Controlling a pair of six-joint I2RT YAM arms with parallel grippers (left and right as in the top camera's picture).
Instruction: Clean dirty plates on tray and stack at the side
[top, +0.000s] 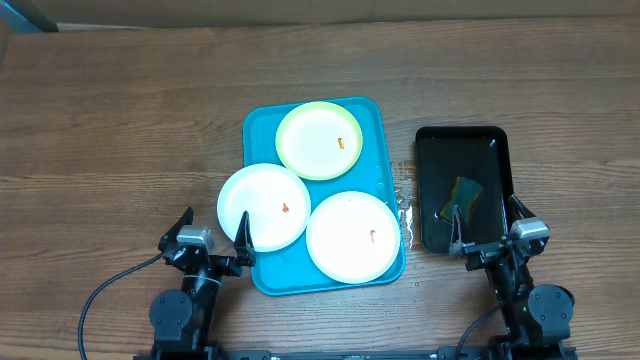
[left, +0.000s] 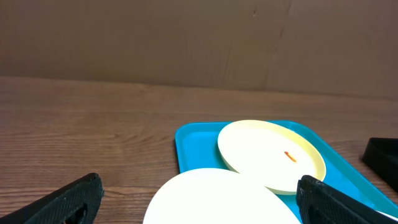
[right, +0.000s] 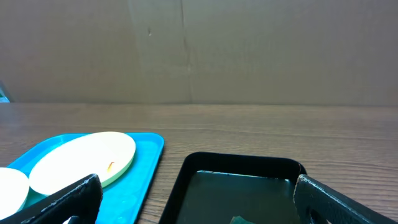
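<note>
I hold both arms at the near edge of a brown wood-grain desk (top: 120, 120), and both hands are spread wide and grip nothing. The tray (top: 262, 130) lies at mid-desk with its long side running away from me. A green plate (top: 318, 140) sits at its far end. The left white plate (top: 263, 207) is nearer and overhangs the tray's left rim. The right white plate (top: 353, 237) fills the near right corner, and each of the three carries a small orange or red smear.

The left hand (top: 214, 218) is raised by the tray's near left corner, with its inner finger over the left white plate's edge. The right hand (top: 486, 208) hangs over the near end of the black tray (top: 500, 140), which lies just right of the tray and apart from it. A dark green piece (top: 463, 197) lies inside it, and I cannot tell what that is.

Small glints (top: 405, 195) show on the wood between the two trays. A black cable (top: 100, 295) loops across the desk by the left arm. From the wrist cameras, a plain brown board wall (left: 186, 37) with a faint vertical seam closes off the room behind the desk.
</note>
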